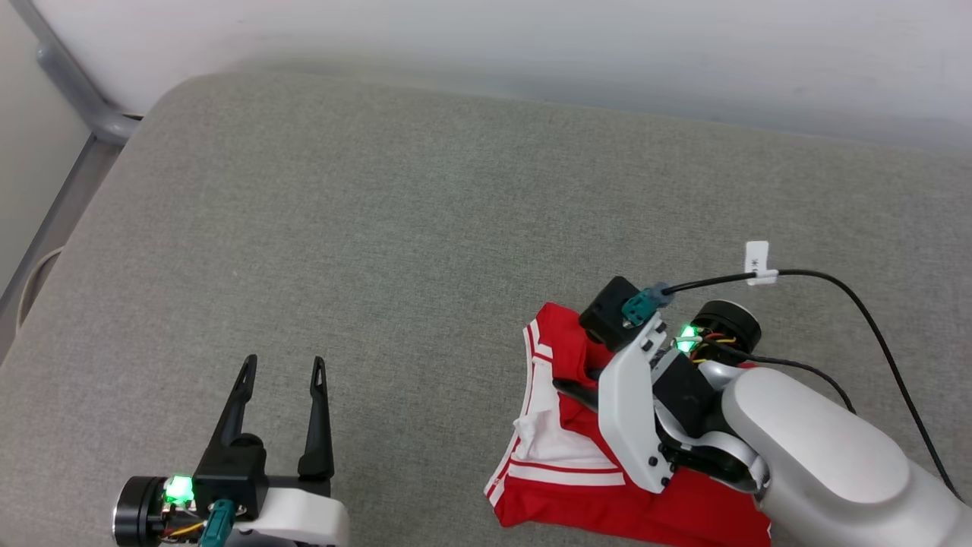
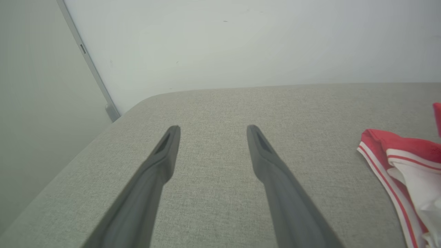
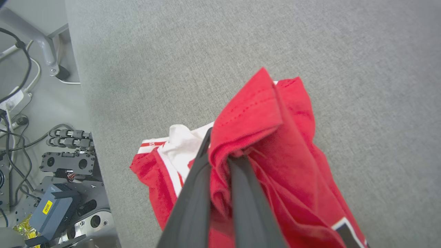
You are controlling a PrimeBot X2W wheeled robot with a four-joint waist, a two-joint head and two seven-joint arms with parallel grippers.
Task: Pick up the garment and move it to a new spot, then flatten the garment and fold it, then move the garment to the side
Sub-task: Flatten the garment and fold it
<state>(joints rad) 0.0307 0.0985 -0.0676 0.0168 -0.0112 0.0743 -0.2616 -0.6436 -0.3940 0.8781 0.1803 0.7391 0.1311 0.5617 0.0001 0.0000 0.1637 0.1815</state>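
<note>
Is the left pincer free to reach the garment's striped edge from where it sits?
Probably yes: the left pincer is open, only bare grey cushion lies between it and the garment, whose red fabric the right pincer grips.

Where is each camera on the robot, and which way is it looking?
Head view: on the robot's head, looking forward and down at the grey padded surface; the open left gripper shows lower left, the pale right forearm lower right.
Left wrist view: on the left wrist, looking along its two spread fingers across that surface toward a white wall.
Right wrist view: on the right wrist, looking down along the right gripper, shut on the garment.
Shared: all three views show the garment and the grey padded surface.
</note>
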